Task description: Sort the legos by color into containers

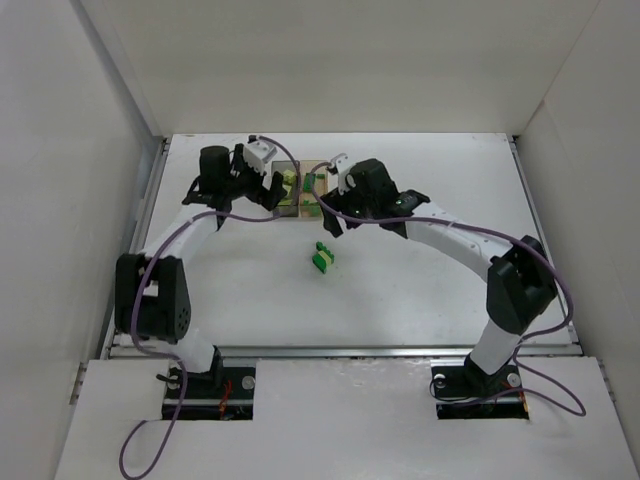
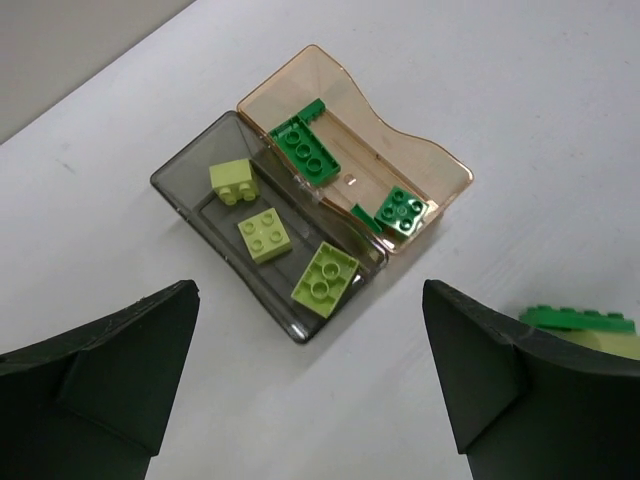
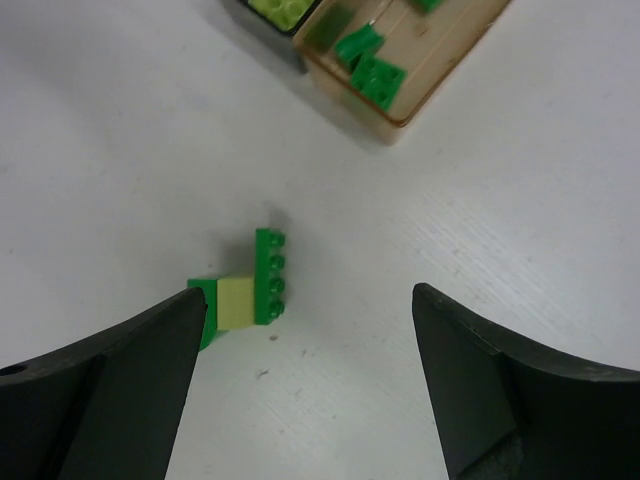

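The smoky grey bin holds three pale yellow-green legos. The amber bin touches its side and holds dark green legos. A joined stack, a pale brick between two dark green ones, lies on the table in front of the bins. My left gripper is open and empty just short of the grey bin's near corner. My right gripper is open and empty above the table, with the stack by its left finger. In the top view both bins sit between the two grippers.
White walls enclose the table on the left, back and right. The left arm curves along the left side; the right arm reaches in from the right. The stack's edge also shows in the left wrist view.
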Robot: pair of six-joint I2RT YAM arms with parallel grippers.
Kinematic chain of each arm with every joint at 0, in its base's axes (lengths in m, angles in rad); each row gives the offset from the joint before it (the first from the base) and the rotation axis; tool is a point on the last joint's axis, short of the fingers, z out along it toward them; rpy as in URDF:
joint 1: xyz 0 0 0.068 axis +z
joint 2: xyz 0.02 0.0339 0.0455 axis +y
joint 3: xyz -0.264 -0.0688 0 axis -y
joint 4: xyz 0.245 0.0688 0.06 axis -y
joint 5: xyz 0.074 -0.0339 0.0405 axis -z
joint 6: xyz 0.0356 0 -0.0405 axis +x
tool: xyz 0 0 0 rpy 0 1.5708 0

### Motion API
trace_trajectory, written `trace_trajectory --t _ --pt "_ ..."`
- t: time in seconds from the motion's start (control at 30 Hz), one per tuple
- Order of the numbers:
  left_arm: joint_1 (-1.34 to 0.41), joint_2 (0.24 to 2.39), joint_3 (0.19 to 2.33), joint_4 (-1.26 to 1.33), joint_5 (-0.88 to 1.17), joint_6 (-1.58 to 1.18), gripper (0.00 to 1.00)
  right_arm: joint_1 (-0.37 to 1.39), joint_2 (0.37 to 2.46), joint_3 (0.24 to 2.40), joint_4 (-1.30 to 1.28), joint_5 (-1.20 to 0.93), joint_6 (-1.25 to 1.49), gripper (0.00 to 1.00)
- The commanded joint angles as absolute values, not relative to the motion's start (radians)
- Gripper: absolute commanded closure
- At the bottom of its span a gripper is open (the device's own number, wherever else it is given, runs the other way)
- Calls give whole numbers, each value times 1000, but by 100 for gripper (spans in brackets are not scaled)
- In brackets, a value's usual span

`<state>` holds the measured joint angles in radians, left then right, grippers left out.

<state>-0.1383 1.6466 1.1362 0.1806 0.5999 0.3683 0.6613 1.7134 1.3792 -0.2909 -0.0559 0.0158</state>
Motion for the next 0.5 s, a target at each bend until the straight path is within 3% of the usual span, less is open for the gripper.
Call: trace_trajectory --t 0.0,0.23,0.47 --pt "-124 1484 1053 72 580 417 8 673 1730 1402 -307 -181 17 11" --pt "-124 1249 780 126 482 376 6 716 1847 1502 -391 -160 110 16" --pt "-133 1167 686 181 433 314 5 735 1966 1584 -414 -75 184 26"
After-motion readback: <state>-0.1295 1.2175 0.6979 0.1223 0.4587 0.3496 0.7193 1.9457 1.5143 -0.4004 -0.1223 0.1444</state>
